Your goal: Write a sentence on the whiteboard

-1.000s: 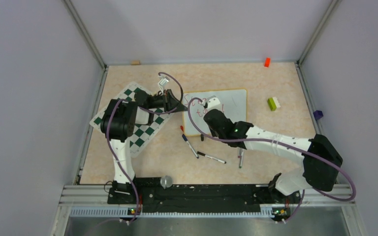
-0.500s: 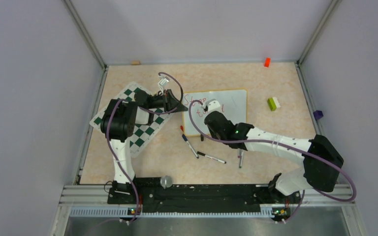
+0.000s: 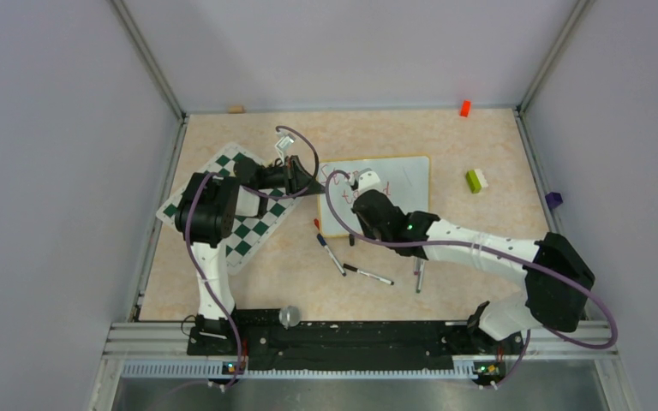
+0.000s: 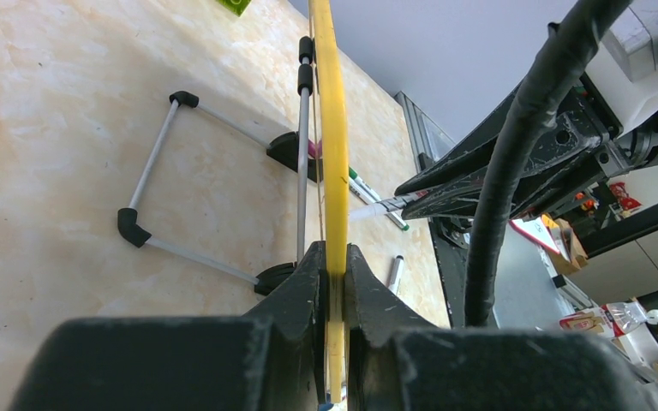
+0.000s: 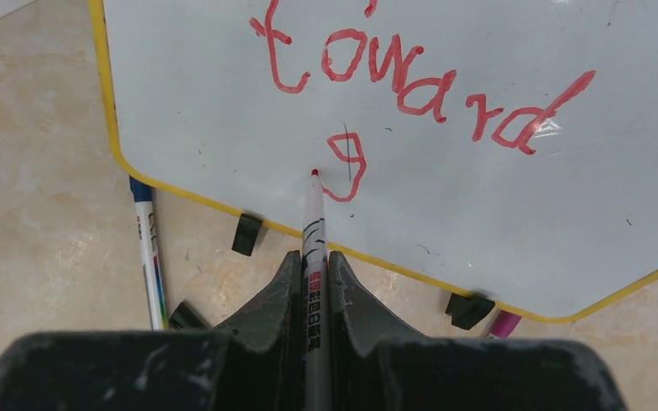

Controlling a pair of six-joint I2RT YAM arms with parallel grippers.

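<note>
The whiteboard (image 3: pixel 407 184) lies propped on the table, with a yellow-toned frame (image 5: pixel 110 128) and black feet (image 5: pixel 245 234). My left gripper (image 3: pixel 312 190) is shut on its left edge, and the left wrist view shows the frame (image 4: pixel 329 128) pinched between the fingers of that gripper (image 4: pixel 332 257). My right gripper (image 5: pixel 314 261) is shut on a white marker (image 5: pixel 313 218) over the board, also seen from above (image 3: pixel 362 188). The sentence reads "Step toward" (image 5: pixel 394 77) in red with a lone "g" (image 5: pixel 347 158) below it. The marker's red tip sits just left of that "g".
A green-and-white chessboard mat (image 3: pixel 240 231) lies under the left arm. Loose markers (image 3: pixel 330 253) (image 3: pixel 368 275) (image 3: pixel 419 276) lie in front of the board. A blue-capped marker (image 5: pixel 148 248) and a pink one (image 5: pixel 504 324) poke out under it. A green-white block (image 3: pixel 477 180) and a red block (image 3: pixel 464 108) lie at the right.
My right gripper with the marker has shifted slightly left over the board. The left gripper has kept its hold on the board's edge.
</note>
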